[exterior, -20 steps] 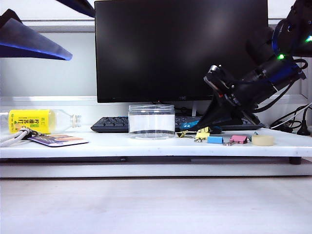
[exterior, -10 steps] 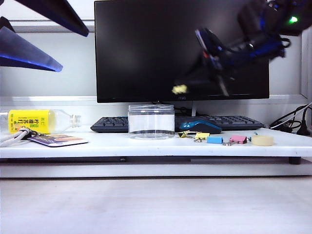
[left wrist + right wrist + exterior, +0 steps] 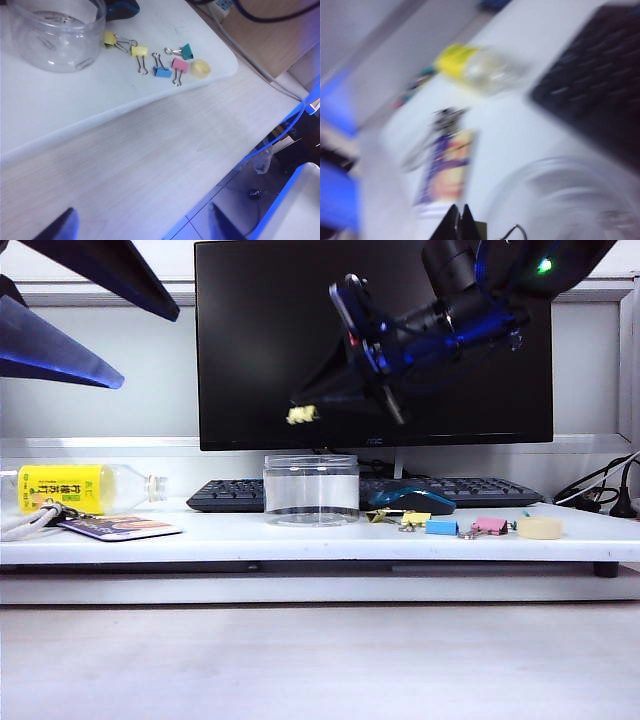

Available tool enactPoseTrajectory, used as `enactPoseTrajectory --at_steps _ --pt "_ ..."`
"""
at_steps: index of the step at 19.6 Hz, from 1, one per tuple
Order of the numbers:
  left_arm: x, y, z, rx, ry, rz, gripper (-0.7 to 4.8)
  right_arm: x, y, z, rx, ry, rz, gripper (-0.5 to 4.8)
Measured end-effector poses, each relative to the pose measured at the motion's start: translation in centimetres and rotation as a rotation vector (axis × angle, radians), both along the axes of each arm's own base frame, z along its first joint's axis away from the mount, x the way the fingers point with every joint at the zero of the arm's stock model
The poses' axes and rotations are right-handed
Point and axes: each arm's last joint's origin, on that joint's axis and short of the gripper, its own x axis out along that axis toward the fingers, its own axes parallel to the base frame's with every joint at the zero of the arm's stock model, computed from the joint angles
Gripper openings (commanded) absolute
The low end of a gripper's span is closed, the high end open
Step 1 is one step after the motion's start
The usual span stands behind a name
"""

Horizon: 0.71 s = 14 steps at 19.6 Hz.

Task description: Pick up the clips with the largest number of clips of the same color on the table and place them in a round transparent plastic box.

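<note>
Right gripper point(image 3: 300, 412): you see it clamped on a small pale-yellow binder clip point(image 3: 301, 415), above the round clear plastic jar point(image 3: 311, 489).
Left gripper point(image 3: 142, 227): your jaws gape wide, holding nothing, over the table edge.

Monitor point(image 3: 372, 340) stands dark at the back, keyboard point(image 3: 225, 495) below it, blue mouse point(image 3: 410, 498) in front of the keyboard. Bottle point(image 3: 85, 487) with yellow label lies on its side far left, beside a card point(image 3: 118, 528) and keys point(image 3: 50, 510). Right side of the white board point(image 3: 300, 540): blue clip point(image 3: 441, 527), pink clip point(image 3: 490, 526), teal clip point(image 3: 187, 51), tape roll point(image 3: 539, 528).
</note>
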Motion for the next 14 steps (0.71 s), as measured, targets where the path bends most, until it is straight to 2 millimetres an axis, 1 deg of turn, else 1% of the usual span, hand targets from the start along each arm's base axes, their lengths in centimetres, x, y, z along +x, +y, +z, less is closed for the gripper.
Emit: enactPoseTrajectory --at_steps 4,7,8,9,10,11,14 --pt "0.0 0.0 -0.1 0.005 0.007 0.000 3.44 0.9 0.0 -1.9 -0.027 0.030 -0.033 -0.06" --pt "0.0 0.0 -0.1 0.009 0.011 0.000 3.44 1.0 0.2 -2.5 -0.032 0.043 -0.027 -0.05" --pt "0.0 0.0 -0.1 0.009 0.011 0.000 3.44 1.1 0.2 -2.7 -0.034 0.047 -0.026 0.06" --pt "-0.1 0.0 -0.1 0.009 0.012 0.000 3.44 1.1 0.2 -2.8 -0.037 0.046 -0.025 0.45" --pt "-0.1 0.0 -0.1 0.010 0.012 0.000 3.44 1.1 0.2 -2.8 -0.039 0.042 -0.024 1.22" --pt "-0.1 0.1 -0.2 0.012 0.015 0.000 3.44 1.1 0.2 -2.8 -0.040 0.037 -0.022 1.64" --pt "-0.1 0.1 -0.2 0.016 0.021 0.000 3.44 1.1 0.2 -2.7 -0.037 0.030 -0.022 1.71"
